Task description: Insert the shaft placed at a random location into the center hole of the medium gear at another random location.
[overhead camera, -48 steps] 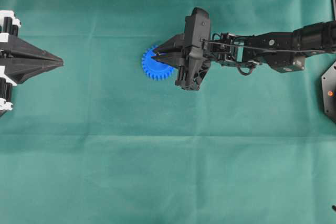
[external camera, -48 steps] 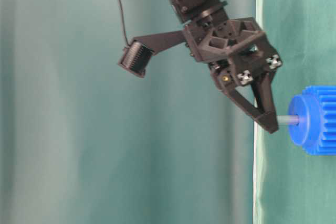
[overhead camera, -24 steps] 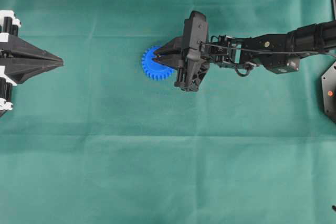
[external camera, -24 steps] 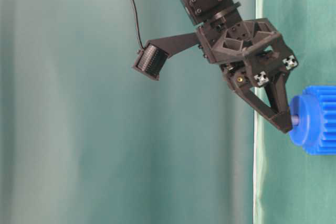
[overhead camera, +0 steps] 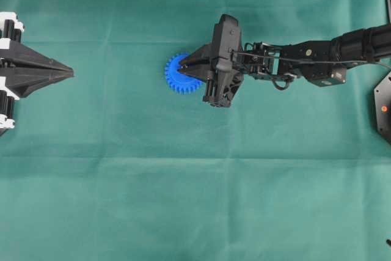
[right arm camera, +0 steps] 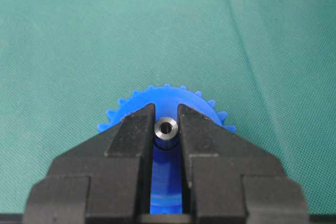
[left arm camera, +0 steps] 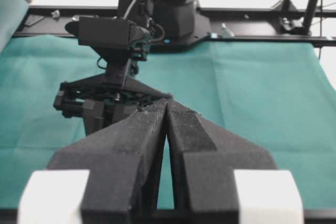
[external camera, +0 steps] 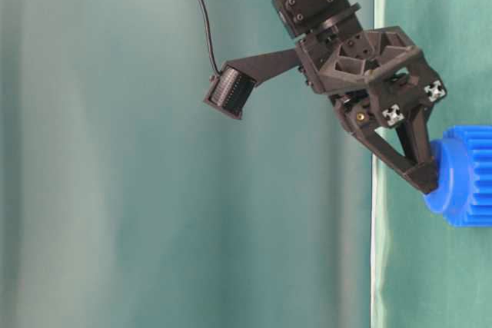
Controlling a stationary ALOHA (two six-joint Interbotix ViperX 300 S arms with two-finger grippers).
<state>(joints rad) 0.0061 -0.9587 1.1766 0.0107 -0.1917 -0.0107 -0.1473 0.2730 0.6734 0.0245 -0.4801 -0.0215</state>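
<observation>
Overhead view, left to right: matte black left gripper (overhead camera: pixel 67 74), wedge-shaped, jaws pressed together on nothing, parked at the far left edge of the creased green cloth (overhead camera: pixel 183 200). Near the middle, the bright blue, toothed plastic medium gear (overhead camera: pixel 178 77), flat on the cloth. Over it from the right, the black angular right gripper (overhead camera: pixel 183 65), tips against the raised hub. From the right wrist camera, jaws narrow, pinching the short silvery metal shaft (right arm camera: pixel 167 128), smooth, cylindrical, hollow-ended, upright over the middle of the gear. Table-level view: tips at the hub, shaft hidden, so presumably well down in the center hole, itself out of sight. Step in hand: the last of the insertion. Next, by judgement: release gently, then lift straight off without tilting the pin.
</observation>
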